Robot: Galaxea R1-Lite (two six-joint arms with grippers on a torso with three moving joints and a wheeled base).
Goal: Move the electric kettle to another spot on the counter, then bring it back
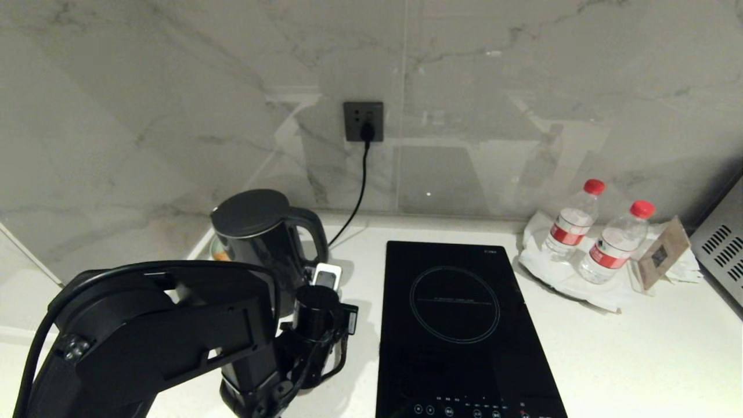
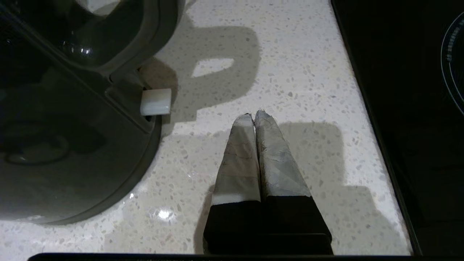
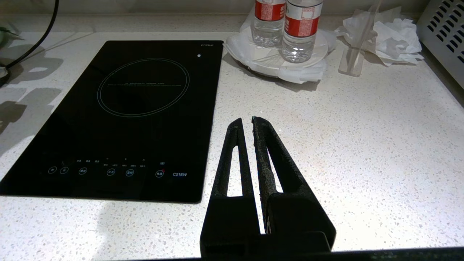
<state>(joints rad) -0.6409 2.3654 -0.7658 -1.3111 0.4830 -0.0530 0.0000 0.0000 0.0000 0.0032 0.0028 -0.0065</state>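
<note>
Gleaming black electric kettle (image 1: 261, 235) standing on speckled stone counter (image 1: 638, 348).

Left arm (image 1: 157, 331) in bulky matte black casing, black cable looping over it; left gripper (image 2: 254, 116) fingers wrapped in grey tape; right gripper (image 3: 245, 123) bare black, slotted fingers

This is looking like a small kitchen, perhaps a rented room's kitchenette: a white speckled stone counter (image 3: 362, 152) is running along a grey-veined marble wall (image 1: 174, 87) with a dark socket (image 1: 363, 121). A flat black glass induction cooktop (image 3: 123, 119) is sitting beside the right gripper (image 3: 245, 123), with two red-capped clear plastic water bottles (image 3: 286, 25) standing beyond its fingertips.
</note>
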